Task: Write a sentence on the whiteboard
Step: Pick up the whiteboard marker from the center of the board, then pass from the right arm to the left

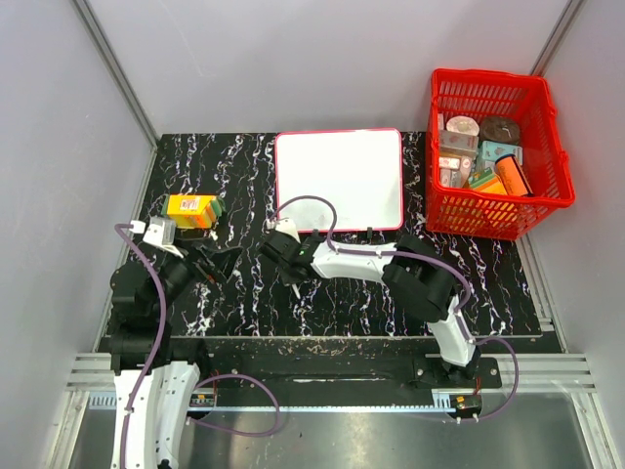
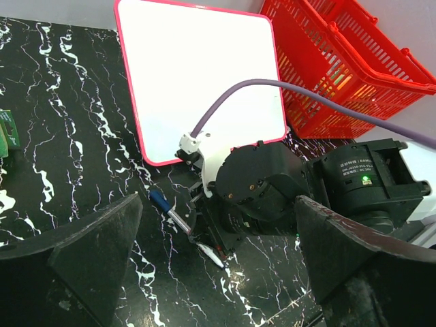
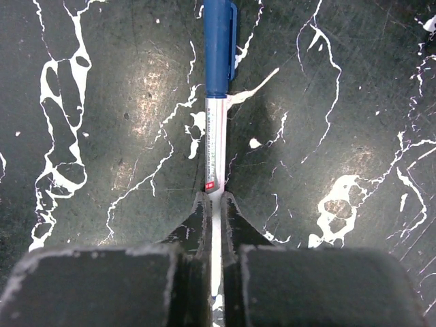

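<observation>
The whiteboard [image 1: 339, 178] lies flat at the back middle of the black marbled table, and its white face is blank; no sentence shows on it. It also shows in the left wrist view [image 2: 204, 75]. My right gripper [image 1: 290, 266] is in front of the board's near left corner, shut on a marker pen [image 3: 218, 102] with a white barrel and a blue cap on. The pen is low over the table [image 2: 178, 221]. The right fingers [image 3: 235, 225] clamp the barrel's rear half. My left gripper [image 1: 220, 262] is open and empty, left of the pen.
A red basket [image 1: 488, 76] with several small packages stands at the back right, beside the board. An orange and yellow box [image 1: 192, 208] sits at the left behind my left gripper. A purple cable [image 2: 286, 88] arches over the board's near edge.
</observation>
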`<state>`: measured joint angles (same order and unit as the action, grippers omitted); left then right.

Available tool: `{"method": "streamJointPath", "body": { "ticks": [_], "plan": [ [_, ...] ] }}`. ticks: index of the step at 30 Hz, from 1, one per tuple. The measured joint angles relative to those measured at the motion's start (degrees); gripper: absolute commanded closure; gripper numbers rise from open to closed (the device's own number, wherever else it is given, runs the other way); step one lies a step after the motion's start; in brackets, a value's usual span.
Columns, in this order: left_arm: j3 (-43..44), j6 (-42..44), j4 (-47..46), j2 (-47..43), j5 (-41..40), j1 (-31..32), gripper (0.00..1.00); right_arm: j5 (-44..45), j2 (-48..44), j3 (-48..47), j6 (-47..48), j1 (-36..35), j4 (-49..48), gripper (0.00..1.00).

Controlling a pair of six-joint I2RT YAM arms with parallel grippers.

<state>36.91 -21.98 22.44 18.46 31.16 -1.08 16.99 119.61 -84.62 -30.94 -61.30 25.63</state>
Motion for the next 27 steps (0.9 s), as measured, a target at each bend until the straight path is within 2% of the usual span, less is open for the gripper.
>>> {"method": "streamJointPath", "body": {
  "ticks": [3, 7, 13, 19, 21, 27],
  "plan": [
    [-0.02, 0.13, 0.00, -0.79, 0.00, 0.00, 0.01, 0.04, -0.74, 1.03, -0.02, -0.09, -0.72, 1.00],
    [-0.09, 0.42, -0.50, -3.41, 0.09, 0.00, 0.01, -0.81, -6.51, 8.44, -0.48, -0.09, -2.54, 1.00],
    [-0.39, 0.02, -1.68, -1.29, 2.08, 0.00, 0.01, -0.74, -27.50, 22.14, -2.64, -0.07, -9.16, 1.00],
    [-0.85, -2.40, -3.98, 8.04, 5.77, 1.53, 0.01, 3.87, -51.15, 33.29, -5.42, 0.26, -19.80, 1.00],
    [-0.83, -3.37, -5.38, 11.30, 5.70, 5.09, 0.01, 5.53, -56.24, 36.17, -6.01, 0.37, -21.46, 1.00],
    [3.17, -5.35, -11.41, 25.16, 1.01, 29.46, 0.01, 9.49, -65.18, 40.92, -6.97, 1.16, -21.99, 1.00]
  ]
}}
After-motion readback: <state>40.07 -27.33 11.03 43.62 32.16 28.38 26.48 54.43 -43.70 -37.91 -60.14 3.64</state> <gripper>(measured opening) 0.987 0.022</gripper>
